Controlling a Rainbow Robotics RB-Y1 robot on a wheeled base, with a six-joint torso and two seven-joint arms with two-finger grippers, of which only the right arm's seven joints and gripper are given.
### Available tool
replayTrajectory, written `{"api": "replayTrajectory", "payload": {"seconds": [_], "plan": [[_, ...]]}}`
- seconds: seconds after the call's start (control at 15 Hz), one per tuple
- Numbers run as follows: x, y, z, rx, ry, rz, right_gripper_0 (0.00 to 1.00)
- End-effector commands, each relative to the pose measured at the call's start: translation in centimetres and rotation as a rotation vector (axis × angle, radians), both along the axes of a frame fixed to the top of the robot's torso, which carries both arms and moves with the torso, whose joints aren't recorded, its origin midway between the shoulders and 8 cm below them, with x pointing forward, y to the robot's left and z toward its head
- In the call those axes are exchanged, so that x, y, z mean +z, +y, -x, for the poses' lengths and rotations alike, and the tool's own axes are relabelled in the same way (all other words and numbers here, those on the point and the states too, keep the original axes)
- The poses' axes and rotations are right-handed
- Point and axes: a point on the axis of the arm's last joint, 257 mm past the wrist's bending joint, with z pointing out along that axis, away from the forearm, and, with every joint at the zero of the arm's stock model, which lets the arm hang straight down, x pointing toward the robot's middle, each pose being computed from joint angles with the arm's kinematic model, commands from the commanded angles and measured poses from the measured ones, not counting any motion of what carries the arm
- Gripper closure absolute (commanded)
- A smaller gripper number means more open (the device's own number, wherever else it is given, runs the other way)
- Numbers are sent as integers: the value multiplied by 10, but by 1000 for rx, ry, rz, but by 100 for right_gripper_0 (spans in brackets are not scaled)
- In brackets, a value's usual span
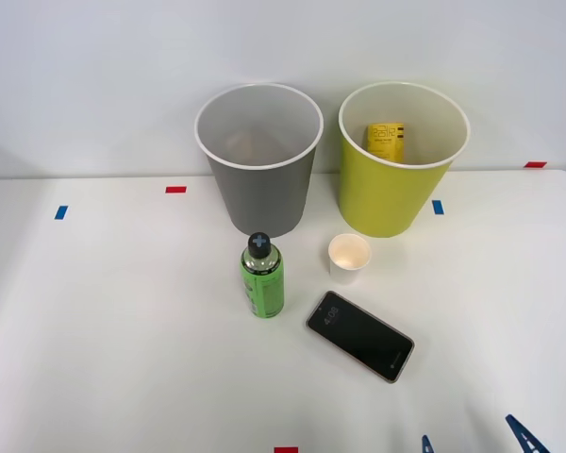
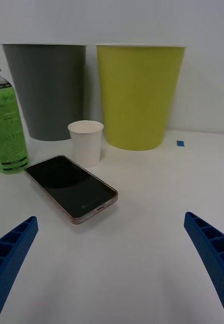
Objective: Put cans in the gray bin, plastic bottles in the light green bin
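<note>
Desk (image 1: 94,330): gray bin (image 1: 261,179), green bin (image 1: 396,175) holding a yellow item (image 1: 385,140); bottle (image 1: 262,276) upright, cup (image 1: 348,258), phone (image 1: 360,335). Fingers (image 2: 10,258) spread, holding nothing.

Bright, even light; soft faint shadows beneath objects on the table (image 1: 123,330).

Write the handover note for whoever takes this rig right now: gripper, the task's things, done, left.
Right gripper: open, holding nothing, low over the table at its near edge, facing the phone.
Green-label bottle: upright on the table, in front of the gray bin, left of the paper cup.
Light green bin: holds a yellow item, standing near the far wall.
Gray bin: nothing seen inside.
Done: bottle not yet picked.
Left: grasp the bottle and drop it in the light green bin. Cup and phone are likely not part of the sort.
</note>
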Motion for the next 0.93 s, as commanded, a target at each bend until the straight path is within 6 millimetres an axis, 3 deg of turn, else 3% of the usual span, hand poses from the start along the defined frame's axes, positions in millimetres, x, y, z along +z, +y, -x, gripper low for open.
{"api": "replayTrajectory", "payload": {"seconds": [0.07, 0.53, 0.73, 0.93], "plan": [[13, 27, -15, 141, -47, -25, 0], [36, 85, -66, 354, -115, -61, 0], [41, 97, -85, 385, -129, -36, 0], [45, 108, -87, 397, -124, -77, 0]]}}
